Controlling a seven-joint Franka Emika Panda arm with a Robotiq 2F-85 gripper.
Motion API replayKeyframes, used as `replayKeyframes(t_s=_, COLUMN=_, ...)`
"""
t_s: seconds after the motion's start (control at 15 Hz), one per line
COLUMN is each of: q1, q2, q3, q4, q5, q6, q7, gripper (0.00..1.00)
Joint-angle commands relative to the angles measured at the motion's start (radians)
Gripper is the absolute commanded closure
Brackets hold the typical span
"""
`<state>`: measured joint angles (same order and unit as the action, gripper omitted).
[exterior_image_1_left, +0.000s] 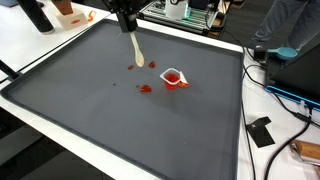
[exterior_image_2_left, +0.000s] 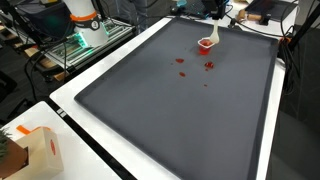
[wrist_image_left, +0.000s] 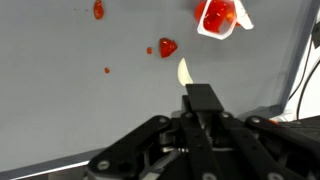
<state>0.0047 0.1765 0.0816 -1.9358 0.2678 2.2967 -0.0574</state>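
My gripper is shut on a cream spoon, whose pale tip pokes out past the black fingers above the dark grey mat. In both exterior views the gripper hangs over the mat's far edge with the spoon slanting down. A small white cup holding red stuff lies on the mat just past the tip. Red blobs dot the mat nearby; the spoon is apart from them.
The mat covers a white table. Cables and a black device lie on the bare table strip beside it. A cardboard box stands at a corner. An equipment rack stands behind the table.
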Motion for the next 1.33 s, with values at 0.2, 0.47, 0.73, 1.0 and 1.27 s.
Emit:
replayKeyframes(t_s=0.2, q1=0.031, q2=-0.068, q3=-0.015, q4=0.001, q5=-0.141, q6=-0.127, q7=0.098, gripper=0.97)
replayKeyframes(t_s=0.47, q1=0.039, q2=-0.091, q3=-0.013, q4=0.008, q5=-0.185, q6=-0.177, q7=0.123, gripper=0.97)
replayKeyframes(t_s=0.73, q1=0.046, q2=-0.108, q3=-0.011, q4=0.009, q5=-0.218, q6=-0.201, q7=0.143, gripper=0.97)
replayKeyframes(t_s=1.0, q1=0.049, q2=-0.117, q3=-0.009, q4=0.009, q5=-0.218, q6=-0.217, q7=0.146, gripper=0.97)
replayKeyframes(t_s=1.27, q1=0.051, q2=-0.124, q3=-0.008, q4=0.009, q5=-0.214, q6=-0.255, q7=0.152, gripper=0.97)
